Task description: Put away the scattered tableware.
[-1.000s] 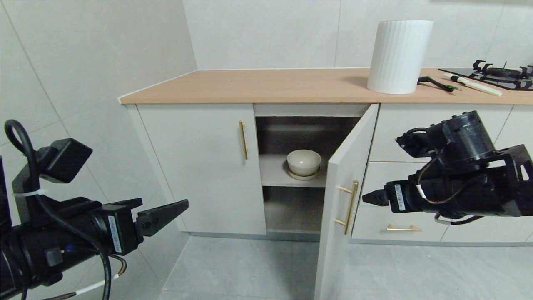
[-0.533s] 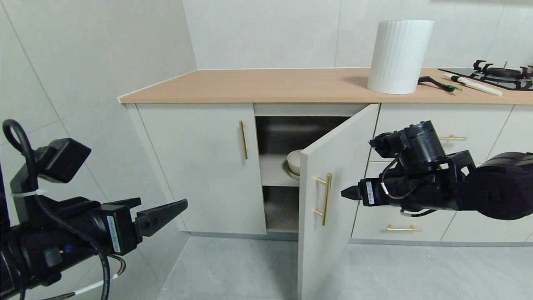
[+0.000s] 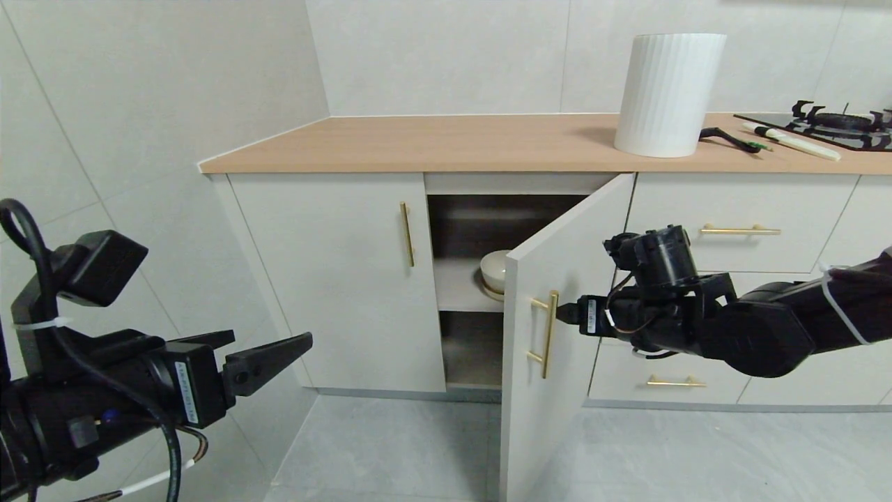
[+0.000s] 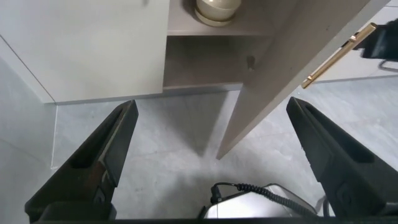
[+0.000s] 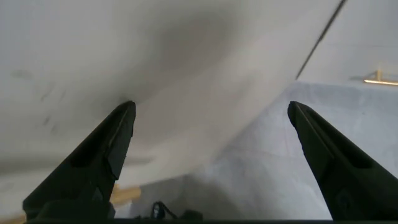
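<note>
Under the counter (image 3: 453, 143) the bowl (image 3: 493, 270) is stored; the spread right gripper (image 3: 563, 314), at the door (image 3: 550, 404), should next push it shut.

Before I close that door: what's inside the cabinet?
On the middle shelf a pale bowl sits on a small plate. The half-open door covers the bowl's right side and the rest of the cabinet behind it.

Worktop (image 3: 446, 143): you see matt wood-grain laminate. Cabinet door (image 3: 550, 418): smooth, matt pale grey, faintly mottled like stone. Its bar handle (image 3: 548, 335): satin, brass-coloured metal. Bowl (image 3: 493, 270): your head view shows a glossy cream glaze. Ribbed canister (image 3: 667, 94): matt white, finely fluted. Wall tiles (image 3: 139, 104): smooth, low sheen.
</note>
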`<state>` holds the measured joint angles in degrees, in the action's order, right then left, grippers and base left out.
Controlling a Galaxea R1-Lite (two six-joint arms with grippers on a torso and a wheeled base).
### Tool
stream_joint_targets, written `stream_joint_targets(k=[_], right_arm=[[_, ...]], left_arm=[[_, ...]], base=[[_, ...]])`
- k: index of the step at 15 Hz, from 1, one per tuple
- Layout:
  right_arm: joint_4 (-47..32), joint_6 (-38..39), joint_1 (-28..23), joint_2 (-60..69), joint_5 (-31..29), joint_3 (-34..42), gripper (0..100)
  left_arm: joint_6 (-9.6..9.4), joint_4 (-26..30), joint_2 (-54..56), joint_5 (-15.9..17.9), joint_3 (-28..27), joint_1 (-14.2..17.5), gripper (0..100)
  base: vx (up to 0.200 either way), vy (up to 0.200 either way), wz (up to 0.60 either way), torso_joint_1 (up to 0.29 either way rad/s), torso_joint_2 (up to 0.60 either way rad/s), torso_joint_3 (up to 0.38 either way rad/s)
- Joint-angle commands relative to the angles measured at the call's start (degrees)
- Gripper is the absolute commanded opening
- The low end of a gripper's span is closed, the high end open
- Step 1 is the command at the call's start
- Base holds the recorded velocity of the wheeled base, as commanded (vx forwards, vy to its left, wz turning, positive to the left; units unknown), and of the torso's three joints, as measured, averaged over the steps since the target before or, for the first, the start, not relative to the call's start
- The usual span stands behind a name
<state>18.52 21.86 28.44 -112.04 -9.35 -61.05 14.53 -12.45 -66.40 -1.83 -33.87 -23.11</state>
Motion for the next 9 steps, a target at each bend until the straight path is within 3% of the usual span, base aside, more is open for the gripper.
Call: stream_joint_targets(k=[1, 4, 9], right_arm=[[1.3, 0.3, 0.0, -2.3, 0.0, 0.1, 100], [5.7, 2.2, 0.2, -4.1, -0.1, 0.1, 100], [6.4, 2.7, 0.3, -4.3, -0.1, 0.1, 100]], left_arm=[[0.06, 0.0, -0.3, 0.0, 0.0, 0.0, 100], [-0.03, 0.0, -0.4, 0.0, 0.1, 0.0, 100], [-0.82, 1.7, -0.4, -0.1, 0.2, 0.0, 100]], base=[[0.0, 0.0, 0.0, 0.0, 0.0, 0.0], [0.0, 0.0, 0.0, 0.0, 0.0, 0.0], [0.0, 0.0, 0.0, 0.0, 0.0, 0.0]])
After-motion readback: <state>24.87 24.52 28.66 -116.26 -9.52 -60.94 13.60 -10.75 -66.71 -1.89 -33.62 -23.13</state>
